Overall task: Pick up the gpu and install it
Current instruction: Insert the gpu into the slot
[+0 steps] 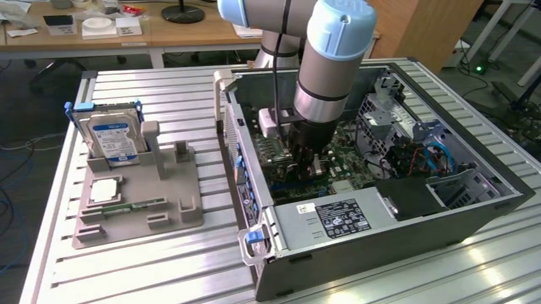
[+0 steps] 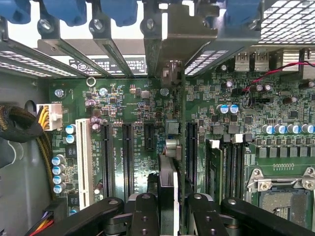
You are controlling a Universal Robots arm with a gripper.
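Hand: my gripper (image 2: 172, 216) is clamped on the gpu (image 2: 170, 184), with one black jointed finger (image 2: 143, 214) on each flat side.
Gpu: a thin dark card seen edge-on, standing upright between my fingers and running straight ahead of them over the motherboard (image 2: 123, 103). I cannot tell whether its edge sits in a slot.
Just beside the card: long black expansion slots (image 2: 127, 157) lie parallel to it on both sides, with glossy green board between them.
Farther to one side: a white plastic slot (image 2: 82, 162), silver-and-blue capacitors (image 2: 58, 172) and a white plug with yellow wires (image 2: 49, 115).
Other side: memory slots with white clips (image 2: 231, 167) and a square metal CPU socket (image 2: 280, 191).
Ahead of my fingers: grey metal slot bars and blue plastic latches (image 2: 74, 10). A white sticker (image 2: 108, 64) has print too small to read.
Around my arm (image 1: 334, 69): the open grey computer case (image 1: 473, 215). The power supply (image 1: 338, 215) carries a black label I cannot read.
Toward the exterior view's left: a silver hard drive with a blue label (image 1: 114, 139) stands in a beige moulded holder (image 1: 139, 202) on the ribbed aluminium table (image 1: 169, 266).
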